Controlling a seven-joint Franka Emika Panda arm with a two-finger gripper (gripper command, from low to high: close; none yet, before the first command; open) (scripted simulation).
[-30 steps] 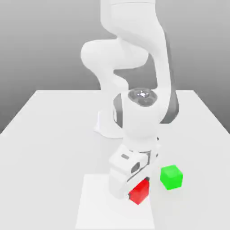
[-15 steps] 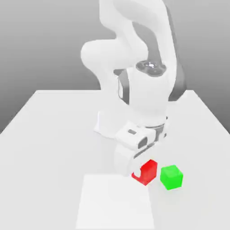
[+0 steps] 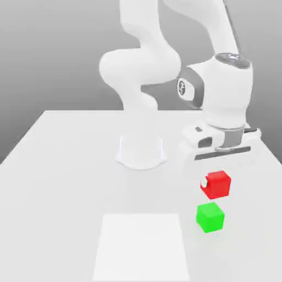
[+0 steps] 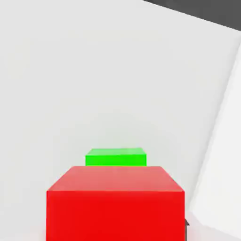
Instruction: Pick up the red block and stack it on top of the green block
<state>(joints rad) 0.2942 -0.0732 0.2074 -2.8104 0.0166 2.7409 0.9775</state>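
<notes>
The red block (image 3: pixel 218 183) hangs in the air, held by my gripper (image 3: pixel 216 184), which is shut on it beneath the white hand. The green block (image 3: pixel 210 217) rests on the white table just below the red one and slightly toward the exterior view's left, with a small gap between them. In the hand view the red block (image 4: pixel 115 207) is close up, and the green block (image 4: pixel 116 156) shows just past its far edge on the table.
A paler white square patch (image 3: pixel 143 245) lies on the table (image 3: pixel 60 165) to the exterior view's left of the green block. The arm's round base (image 3: pixel 141 151) stands at the middle back of the table.
The gripper has lifted the red block off the pale patch and carried it up and toward the exterior view's right, to a spot just above the green block. The hand has turned.
</notes>
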